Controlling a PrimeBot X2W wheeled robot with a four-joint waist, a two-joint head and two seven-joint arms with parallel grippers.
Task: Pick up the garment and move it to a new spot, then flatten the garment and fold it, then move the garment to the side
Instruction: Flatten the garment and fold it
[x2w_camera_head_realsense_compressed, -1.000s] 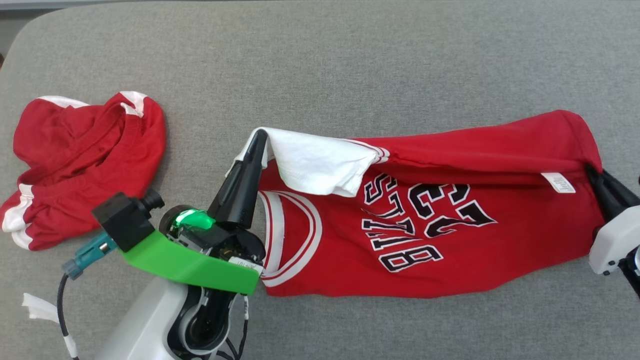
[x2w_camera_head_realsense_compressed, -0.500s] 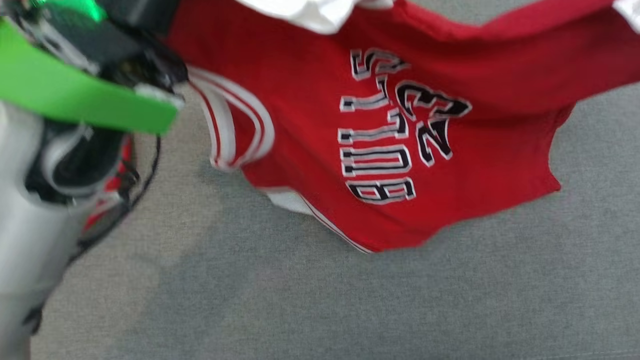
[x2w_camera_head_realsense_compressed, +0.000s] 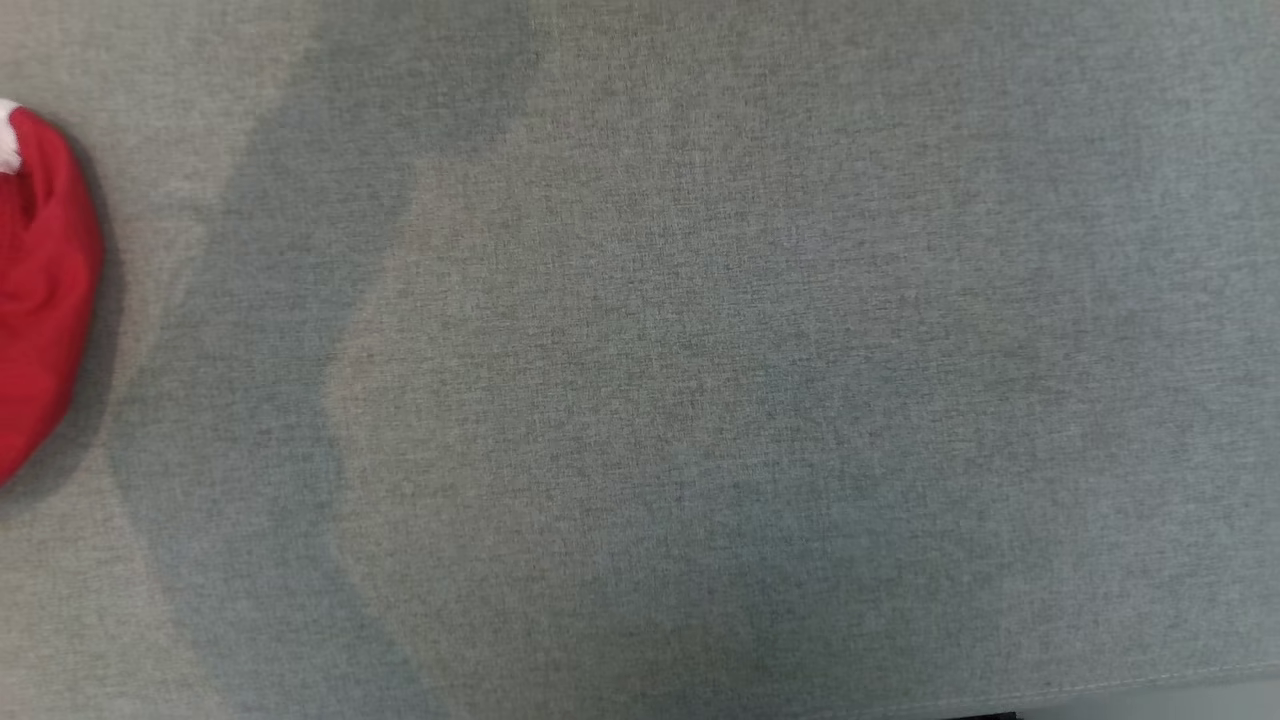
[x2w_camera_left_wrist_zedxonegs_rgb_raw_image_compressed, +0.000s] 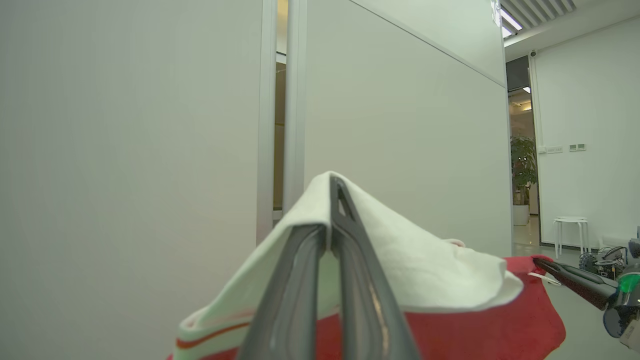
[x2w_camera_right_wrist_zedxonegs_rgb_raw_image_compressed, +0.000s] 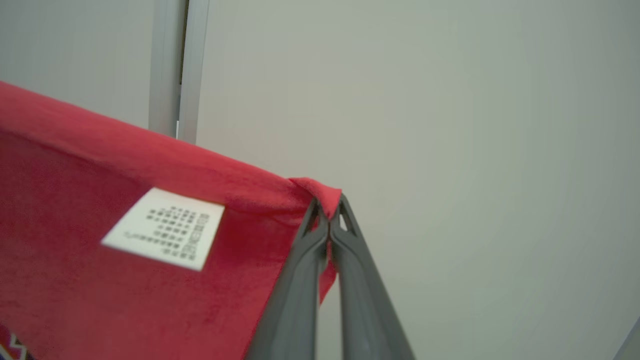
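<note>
- Head view: we see the grey surface (x2w_camera_head_realsense_compressed: 700, 350), with a red cloth (x2w_camera_head_realsense_compressed: 45, 290) lying at the left edge.
- Left wrist view: low centre, our left gripper (x2w_camera_left_wrist_zedxonegs_rgb_raw_image_compressed: 332, 186) is clamped on a white fold of the garment (x2w_camera_left_wrist_zedxonegs_rgb_raw_image_compressed: 500, 325), which hangs in the air.
- Right wrist view: at centre, our right gripper (x2w_camera_right_wrist_zedxonegs_rgb_raw_image_compressed: 327, 206) pinches a red corner, with the label (x2w_camera_right_wrist_zedxonegs_rgb_raw_image_compressed: 165, 227) at left. We judge the garment soft, light and limp, so it is best held taut by its corners.

Probably an office: white partition walls (x2w_camera_left_wrist_zedxonegs_rgb_raw_image_compressed: 400, 125), a potted plant (x2w_camera_left_wrist_zedxonegs_rgb_raw_image_compressed: 522, 167), a stool (x2w_camera_left_wrist_zedxonegs_rgb_raw_image_compressed: 570, 220).
</note>
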